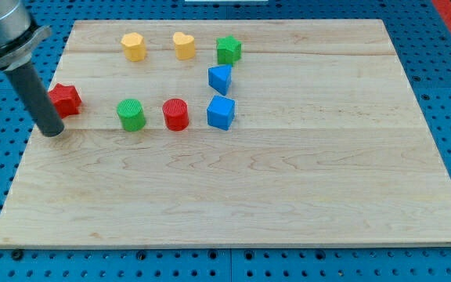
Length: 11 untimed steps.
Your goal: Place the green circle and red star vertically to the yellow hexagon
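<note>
Tip (52, 133), a bare rod holding nothing, sits at the frame's left just below-left of the red star (65, 99); green circle (131, 114) lies rightward, yellow hexagon (133, 46) directly above it.

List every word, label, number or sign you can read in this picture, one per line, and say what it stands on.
None: no readable text shows anywhere.
The wooden board, the red star, green circle, yellow hexagon and the other blocks are all unmarked.
My tip, beside the red star at the view's left, bears no marking either.
</note>
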Motion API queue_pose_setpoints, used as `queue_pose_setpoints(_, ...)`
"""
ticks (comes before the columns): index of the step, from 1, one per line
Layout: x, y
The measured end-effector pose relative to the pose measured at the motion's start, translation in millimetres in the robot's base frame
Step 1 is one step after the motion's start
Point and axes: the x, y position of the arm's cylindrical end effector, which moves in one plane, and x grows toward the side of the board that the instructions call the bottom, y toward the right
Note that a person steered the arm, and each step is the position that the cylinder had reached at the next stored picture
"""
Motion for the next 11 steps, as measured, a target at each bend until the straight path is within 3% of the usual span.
queue_pose_setpoints(2, -72, -10)
queue_pose_setpoints(4, -81, 68)
queue_pose_setpoints(5, -99, 67)
queue_pose_setpoints(6, -72, 55)
queue_pose_setpoints(7, -55, 80)
queue_pose_setpoints(8, -57, 109)
queue_pose_setpoints(11, -72, 110)
